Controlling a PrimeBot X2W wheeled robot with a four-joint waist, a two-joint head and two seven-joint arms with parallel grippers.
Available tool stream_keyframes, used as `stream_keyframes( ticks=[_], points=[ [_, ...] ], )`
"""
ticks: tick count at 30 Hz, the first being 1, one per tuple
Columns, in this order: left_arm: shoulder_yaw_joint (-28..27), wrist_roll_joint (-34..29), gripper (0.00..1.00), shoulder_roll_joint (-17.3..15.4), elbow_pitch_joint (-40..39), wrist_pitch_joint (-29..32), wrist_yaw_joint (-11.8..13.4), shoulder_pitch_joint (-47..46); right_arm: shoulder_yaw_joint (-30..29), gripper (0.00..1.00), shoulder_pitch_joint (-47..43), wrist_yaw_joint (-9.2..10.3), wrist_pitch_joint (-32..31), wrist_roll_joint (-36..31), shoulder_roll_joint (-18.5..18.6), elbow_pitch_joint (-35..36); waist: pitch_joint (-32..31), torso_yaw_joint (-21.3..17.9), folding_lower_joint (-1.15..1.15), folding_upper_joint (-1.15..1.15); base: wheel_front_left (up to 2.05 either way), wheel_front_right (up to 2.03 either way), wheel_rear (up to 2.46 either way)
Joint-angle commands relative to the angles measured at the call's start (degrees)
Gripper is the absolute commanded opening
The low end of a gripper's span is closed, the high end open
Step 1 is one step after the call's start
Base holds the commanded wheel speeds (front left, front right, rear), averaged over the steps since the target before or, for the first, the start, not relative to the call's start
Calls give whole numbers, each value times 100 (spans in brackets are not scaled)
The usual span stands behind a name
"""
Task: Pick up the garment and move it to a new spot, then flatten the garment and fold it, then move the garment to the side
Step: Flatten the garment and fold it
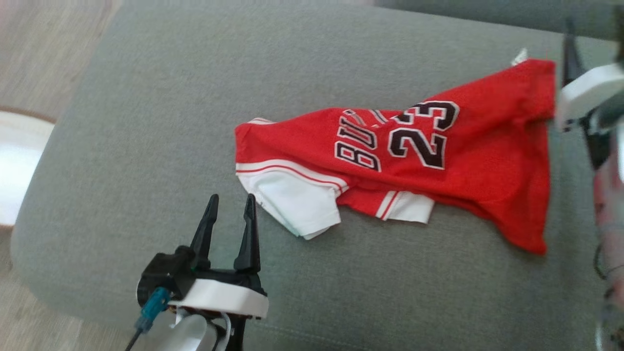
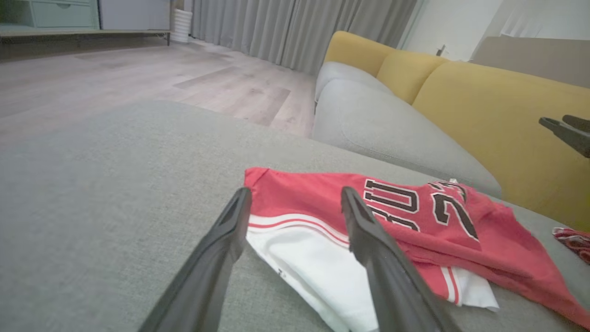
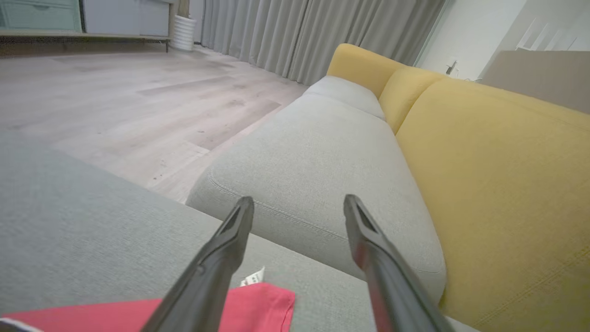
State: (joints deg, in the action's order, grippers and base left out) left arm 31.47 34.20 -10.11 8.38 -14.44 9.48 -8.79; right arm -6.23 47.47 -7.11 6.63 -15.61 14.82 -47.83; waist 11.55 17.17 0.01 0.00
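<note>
Garment (image 1: pixel 390 161) lay just ahead-right of my wide left gripper (image 1: pixel 232 199), long axis running toward my right gripper (image 3: pixel 298 201), also wide, empty.

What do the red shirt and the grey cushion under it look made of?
Red shirt: probably thin, matte knit cloth, since it lies limp and creased. Grey cushion: seemingly woven upholstery fabric, matte, with a fine speckled weave showing.

Head cam: high, looking steeply down on grey cushion (image 1: pixel 146 122). Left wrist cam: low over the cushion, close to red jersey (image 2: pixel 299 196), facing yellow sofa back (image 2: pixel 498 129). Right wrist cam: low at jersey's far corner, same facing. All three share the jersey.
</note>
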Motion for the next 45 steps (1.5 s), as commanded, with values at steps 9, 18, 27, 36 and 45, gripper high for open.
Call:
stream_keyframes(
  ticks=[9,18,27,36,45],
  points=[
    [50,-77,100,-146,42,162,-78,69,159,100,-835,-37,641,494,-675,467,-848,-797,-1,0,0,0,0],
    [654,-222,100,36,750,677,-254,-61,237,100,-2318,-37,466,1355,-1081,1709,-1101,-1302,-1,0,0,0,0],
    [860,-867,100,77,2341,598,39,-942,314,100,-3605,-37,-150,1550,-1187,3708,-869,-1827,-1,0,0,0,0],
    [691,-777,0,247,3420,463,163,-1435,496,100,-4232,-37,-505,1937,-1192,4790,-684,-2116,-1,0,0,0,0],
    [521,-636,0,529,3393,56,92,-1947,356,100,-4401,-37,-604,1979,-1193,5280,-601,-2222,-1,0,0,0,0]
  ],
)
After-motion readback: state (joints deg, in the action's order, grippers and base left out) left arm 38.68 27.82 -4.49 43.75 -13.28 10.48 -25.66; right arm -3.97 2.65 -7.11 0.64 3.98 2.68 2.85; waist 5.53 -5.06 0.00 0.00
